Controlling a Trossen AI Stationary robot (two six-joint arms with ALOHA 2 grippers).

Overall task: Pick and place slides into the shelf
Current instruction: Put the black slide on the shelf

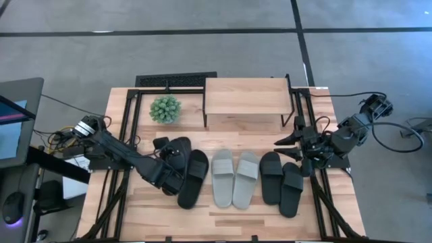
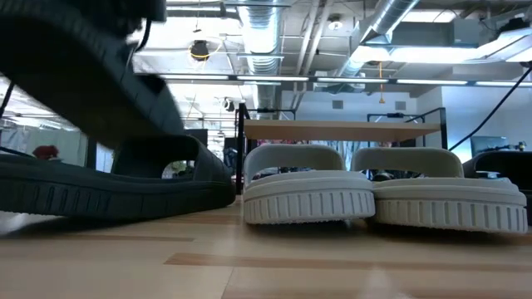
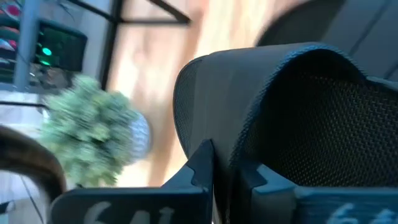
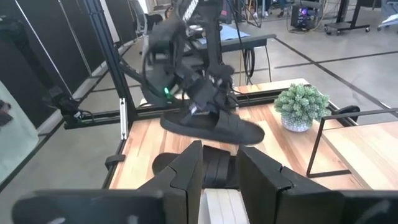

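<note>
My left gripper (image 3: 224,171) is shut on a black slide (image 4: 214,127), held above the table's left half. Its black partner (image 1: 193,178) lies flat on the table just right of it. Two light grey slides (image 1: 234,178) lie side by side at the middle, and two more black slides (image 1: 281,182) lie to their right. The shelf (image 1: 246,100), a light board on thin black legs, stands at the far middle. My right gripper (image 4: 219,168) hangs open in the air near the shelf's right end, with nothing between its fingers. My left gripper pinches the edge of the slide's wide strap (image 3: 225,134), one finger on the smooth outside and one on the mesh lining inside. The fingers slant down at it from the table's left. The slide is lifted clear and hangs roughly level, slightly tilted.
A small green plant in a white pot (image 1: 165,109) stands left of the shelf, close to the lifted slide. A dark keyboard-like bar (image 1: 175,79) lies beyond the table's far edge. Black frame rails (image 1: 128,128) run along both sides of the table.
</note>
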